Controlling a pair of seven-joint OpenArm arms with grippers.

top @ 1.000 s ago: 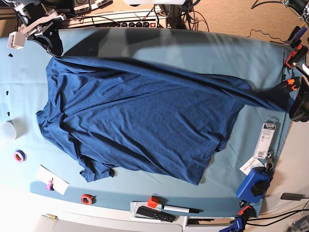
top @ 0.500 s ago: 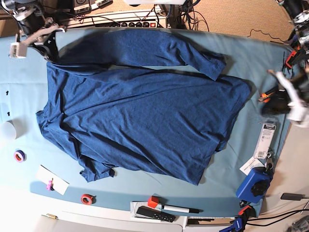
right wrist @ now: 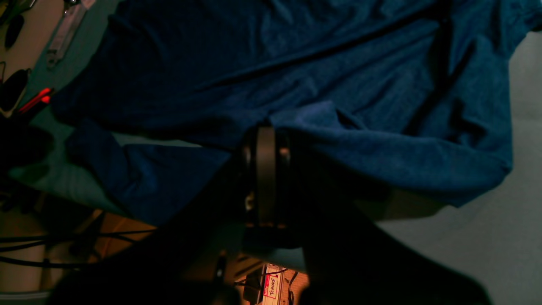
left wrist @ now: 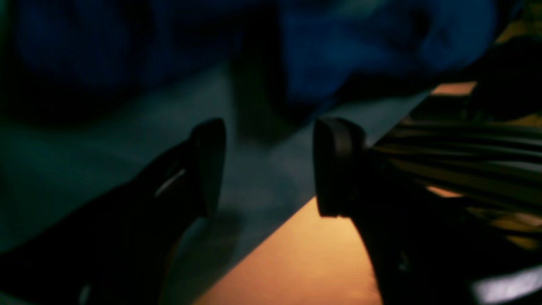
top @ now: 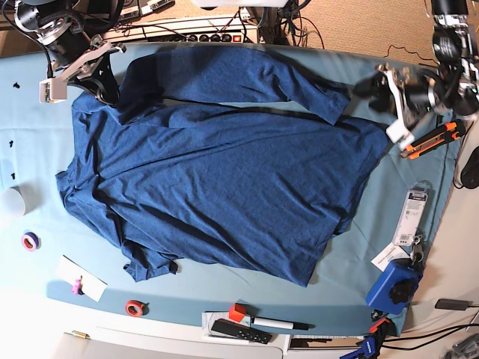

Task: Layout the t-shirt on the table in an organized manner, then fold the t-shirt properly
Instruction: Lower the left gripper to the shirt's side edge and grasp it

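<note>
The dark navy t-shirt [top: 224,179] lies spread over the teal table [top: 367,247], with one layer flopped toward the far edge. In the base view my right gripper [top: 105,91] is at the shirt's far left corner. The right wrist view shows that gripper [right wrist: 264,169] shut on a pinch of t-shirt [right wrist: 338,76] fabric, the cloth draping off its tips. My left gripper [top: 361,87] hovers beside the flopped layer's right corner. Its fingers [left wrist: 209,165] stand apart over bare table [left wrist: 106,140], nothing between them; the t-shirt [left wrist: 338,51] shows blurred beyond.
A white cup [top: 11,200], purple tape roll [top: 30,241], paper slip [top: 81,278], red tape roll [top: 135,307] and marker line the left and near edges. A blue device [top: 395,288], packaged item [top: 412,217] and orange clamp [top: 430,138] sit near the right edge.
My left gripper let go of the shirt end it held stretched to the right; that layer fell toward the far edge. The left gripper moved inward, toward the far edge. The right gripper shifted slightly inward.
</note>
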